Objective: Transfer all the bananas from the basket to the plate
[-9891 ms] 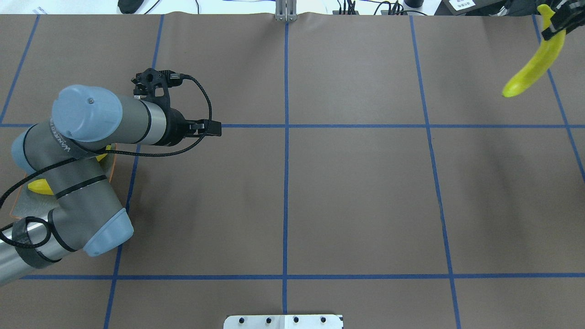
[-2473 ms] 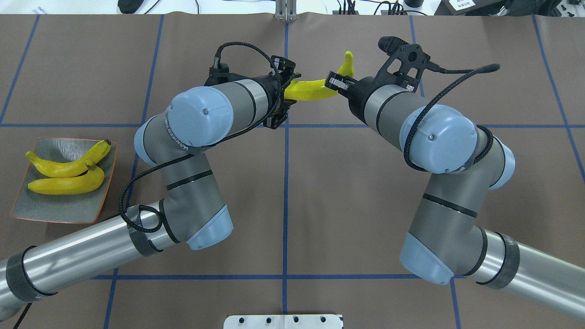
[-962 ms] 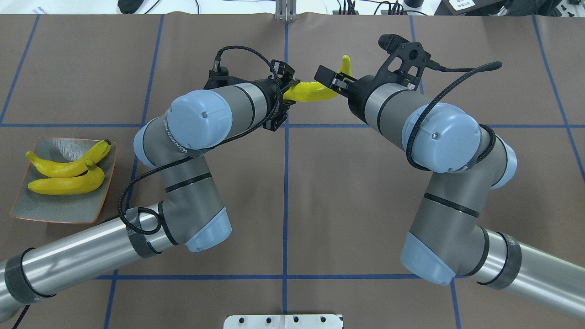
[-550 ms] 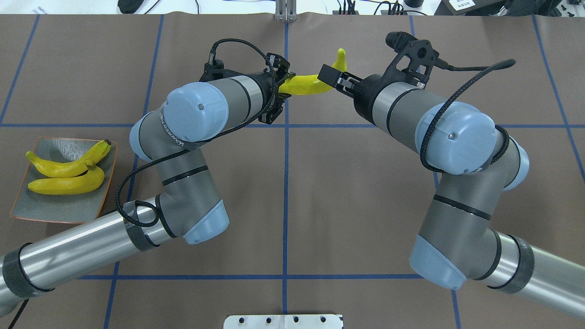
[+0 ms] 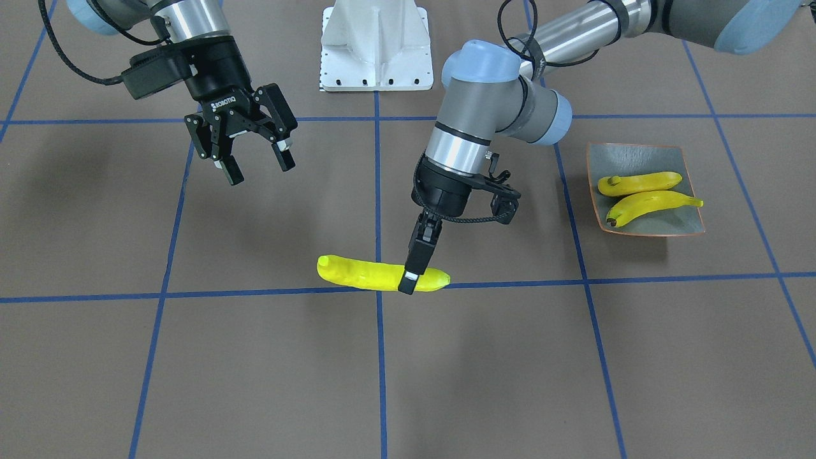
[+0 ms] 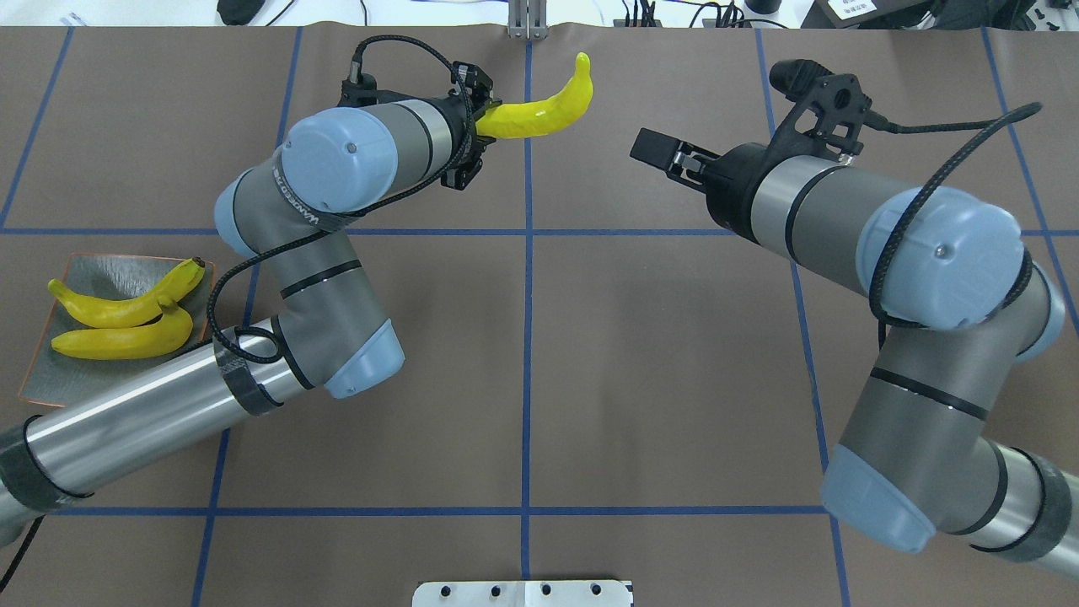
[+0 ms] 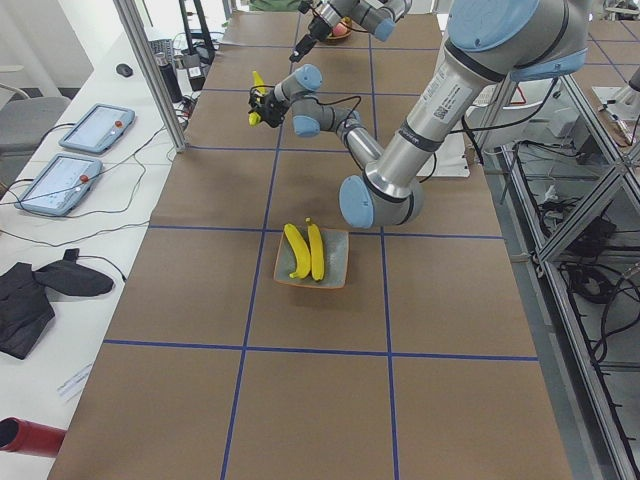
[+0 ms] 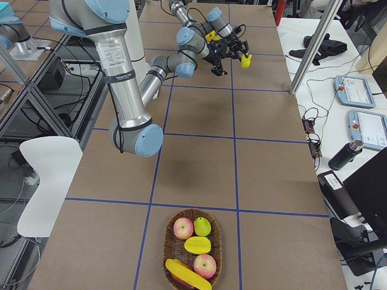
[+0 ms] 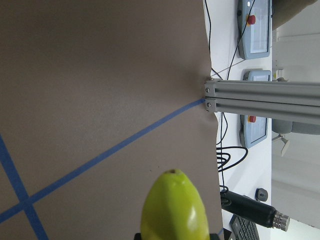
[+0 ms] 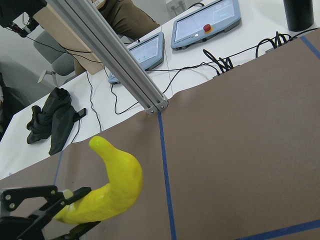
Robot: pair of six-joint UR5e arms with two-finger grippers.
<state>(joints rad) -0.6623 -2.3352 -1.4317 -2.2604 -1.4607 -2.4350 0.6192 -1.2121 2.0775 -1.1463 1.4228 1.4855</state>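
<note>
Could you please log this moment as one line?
left gripper: shut on banana | right gripper: open | plate: two bananas | basket: one banana

The right gripper [image 5: 260, 169] has let go of the banana [image 6: 536, 115] and backed off toward 3 o'clock in the overhead view, its jaws now spread wide. The left gripper [image 5: 408, 279] now grips the banana alone and has carried it slightly toward 10 o'clock.
</note>
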